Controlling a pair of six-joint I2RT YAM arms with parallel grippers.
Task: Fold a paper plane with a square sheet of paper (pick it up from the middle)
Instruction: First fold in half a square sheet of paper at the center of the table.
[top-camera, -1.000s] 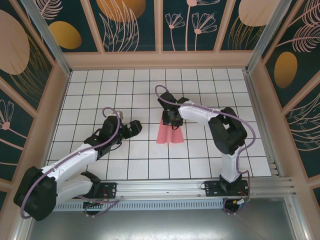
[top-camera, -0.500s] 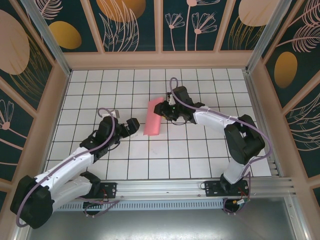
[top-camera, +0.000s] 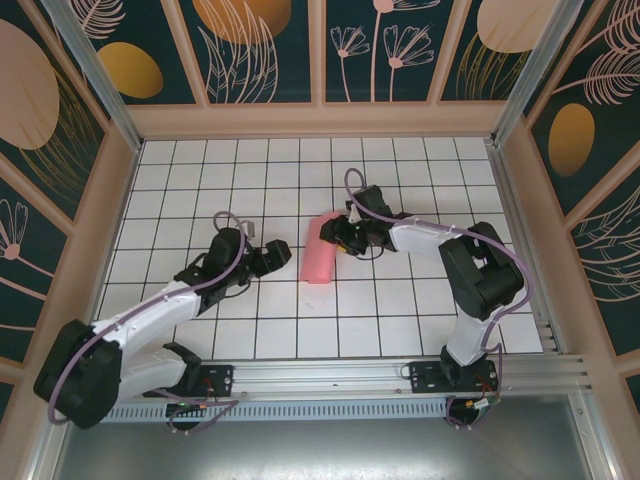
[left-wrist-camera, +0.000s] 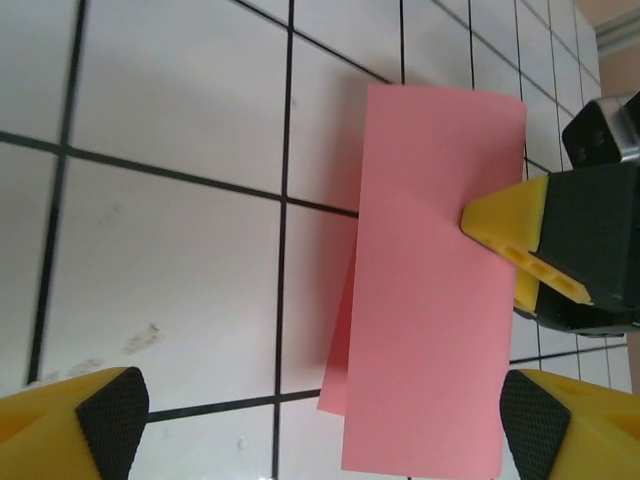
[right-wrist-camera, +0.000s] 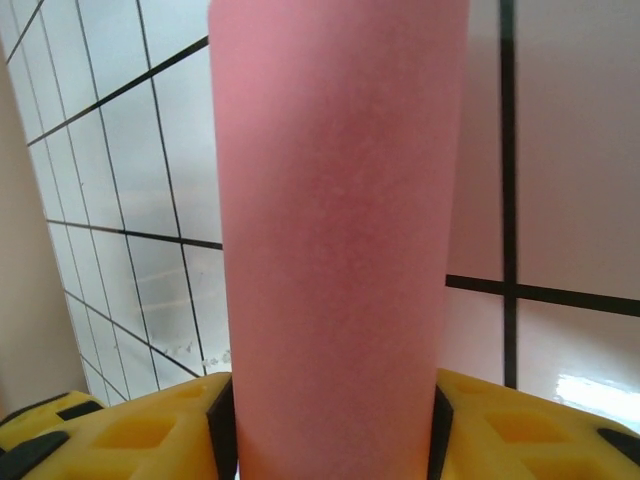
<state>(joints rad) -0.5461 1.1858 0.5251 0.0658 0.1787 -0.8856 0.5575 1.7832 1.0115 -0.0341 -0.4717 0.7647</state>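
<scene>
Judging progress, we see one half-fold: the square sheet of paper (top-camera: 320, 262) lies doubled on the worktop (top-camera: 200, 170); right end effector (top-camera: 337, 239) straddles it, grip unclear to us; left end effector (top-camera: 280, 256) gapes wide beside. Nose folds remain.

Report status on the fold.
Left gripper open, just short of paper. Right gripper: jaws straddle its edge, grip unclear. Paper folded double.

Dark floral wall panels (top-camera: 260, 50) enclose a white gridded table (top-camera: 200, 170) fronted by an aluminium rail (top-camera: 330, 375).
</scene>
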